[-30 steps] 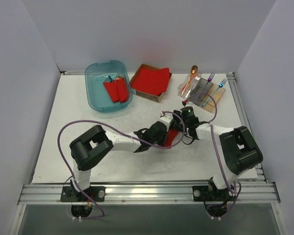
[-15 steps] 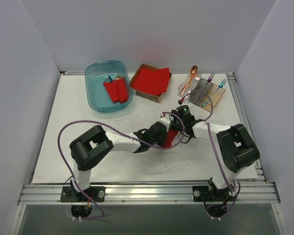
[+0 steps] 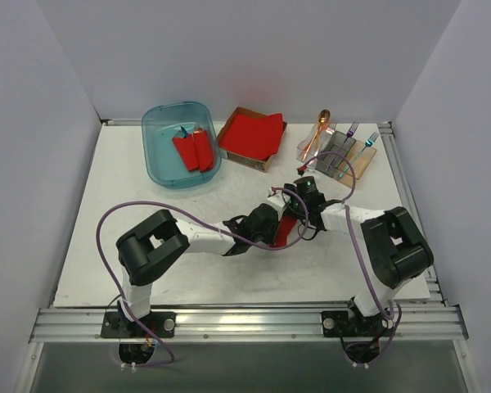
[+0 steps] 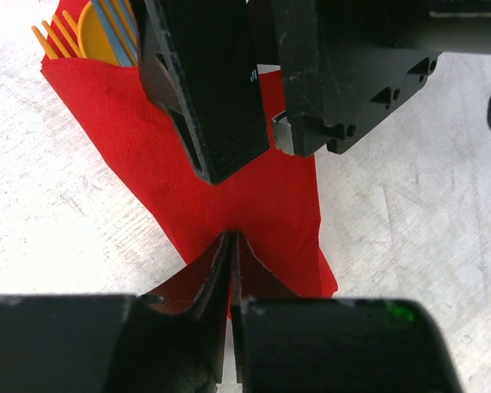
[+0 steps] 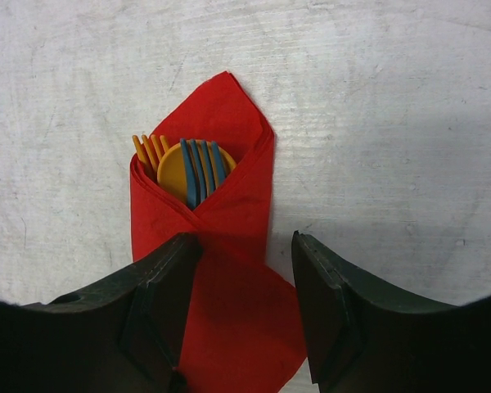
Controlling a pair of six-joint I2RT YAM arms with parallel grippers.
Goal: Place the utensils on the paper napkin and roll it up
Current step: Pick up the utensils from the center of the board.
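Right wrist: open right tool [image 5: 245, 246] straddles paper napkin [image 5: 221, 221]; left tool [image 4: 231, 244] pinches it.

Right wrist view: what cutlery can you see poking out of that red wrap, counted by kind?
Forks: 2 (orange fork, blue fork)
Spoons: 1 (yellow spoon)
Total: 3, all tucked in the paper napkin

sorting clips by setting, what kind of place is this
Most likely a robot lab work cell, not a dining room: a white table boxed in by plain white walls, two robot arms mounted on an aluminium rail, and supplies staged in a blue plastic bin.
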